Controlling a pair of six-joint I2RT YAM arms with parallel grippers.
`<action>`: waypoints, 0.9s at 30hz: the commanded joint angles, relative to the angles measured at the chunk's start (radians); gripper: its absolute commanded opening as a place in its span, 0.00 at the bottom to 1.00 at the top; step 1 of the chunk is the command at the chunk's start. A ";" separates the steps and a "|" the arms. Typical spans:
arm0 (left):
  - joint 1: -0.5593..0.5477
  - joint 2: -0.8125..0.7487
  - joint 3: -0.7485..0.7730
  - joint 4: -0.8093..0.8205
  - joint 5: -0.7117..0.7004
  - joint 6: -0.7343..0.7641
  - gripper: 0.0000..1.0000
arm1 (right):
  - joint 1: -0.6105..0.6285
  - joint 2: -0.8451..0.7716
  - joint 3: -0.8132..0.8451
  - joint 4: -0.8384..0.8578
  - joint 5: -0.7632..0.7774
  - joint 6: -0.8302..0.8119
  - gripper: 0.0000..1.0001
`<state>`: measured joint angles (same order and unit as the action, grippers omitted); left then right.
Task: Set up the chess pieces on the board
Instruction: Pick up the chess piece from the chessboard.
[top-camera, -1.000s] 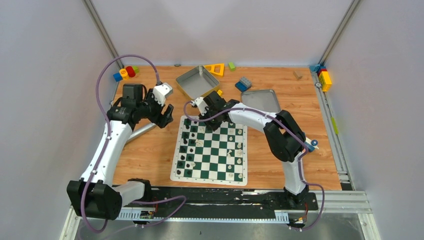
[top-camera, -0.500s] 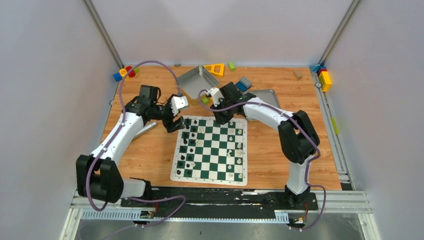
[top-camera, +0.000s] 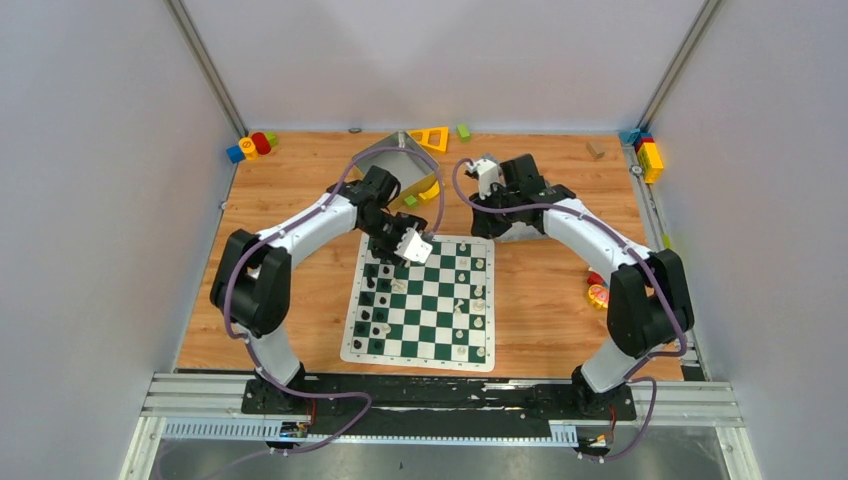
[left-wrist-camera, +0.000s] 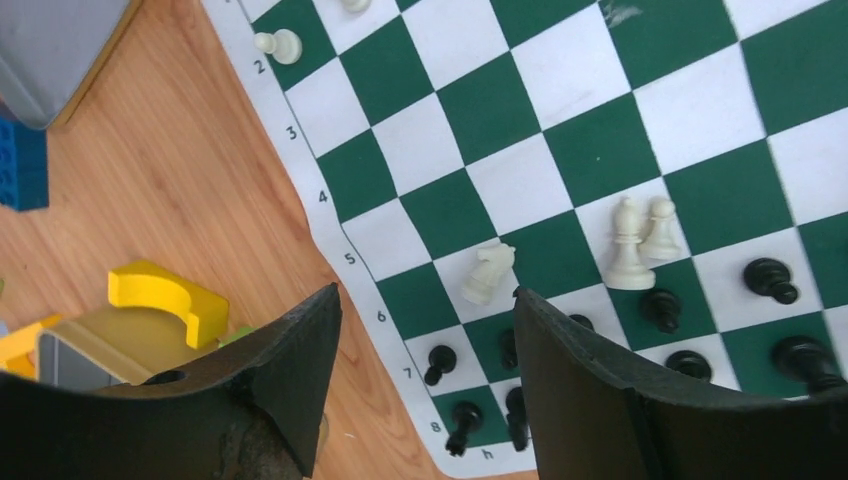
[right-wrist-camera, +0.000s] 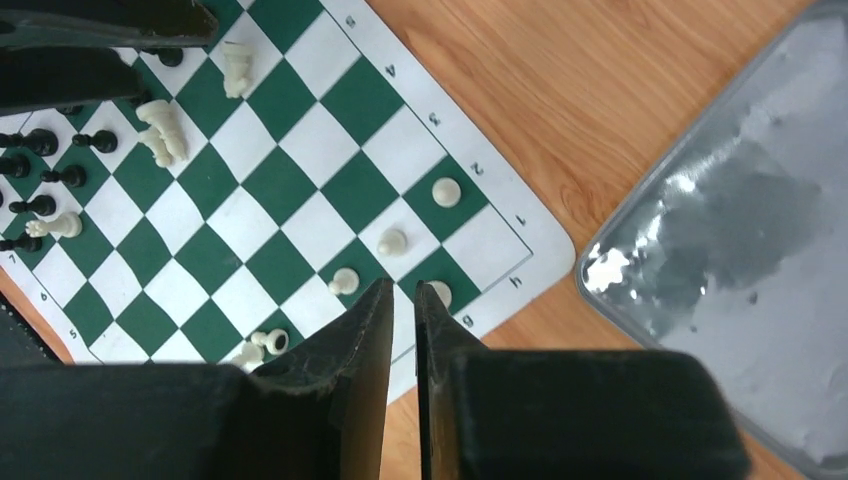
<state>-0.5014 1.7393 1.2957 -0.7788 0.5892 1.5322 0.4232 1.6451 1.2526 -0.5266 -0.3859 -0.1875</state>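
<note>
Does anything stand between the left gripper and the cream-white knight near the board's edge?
Nothing visible does. The open left gripper hangs above the green-and-white checked board mat, and the cream-white plastic knight shows uncovered just beyond its fingertips. Small black plastic pawns stand close beside it.

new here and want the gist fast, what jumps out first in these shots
The green-and-white board sits mid-table, black chess pieces crowded along its left side and white ones scattered over the rest. The left hand hangs open over the board's far left corner; the right hand, nearly shut, hovers by a grey tray past the far right corner.
</note>
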 joint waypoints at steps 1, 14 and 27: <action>-0.039 0.070 0.074 -0.063 -0.095 0.167 0.70 | -0.052 -0.085 -0.047 0.013 -0.066 -0.007 0.15; -0.076 0.166 0.101 -0.090 -0.221 0.243 0.59 | -0.093 -0.107 -0.097 0.028 -0.129 -0.013 0.13; -0.083 0.208 0.105 -0.081 -0.289 0.262 0.49 | -0.093 -0.093 -0.101 0.026 -0.145 -0.012 0.11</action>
<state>-0.5758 1.9396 1.3674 -0.8497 0.3111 1.7638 0.3367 1.5692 1.1580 -0.5255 -0.5053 -0.1883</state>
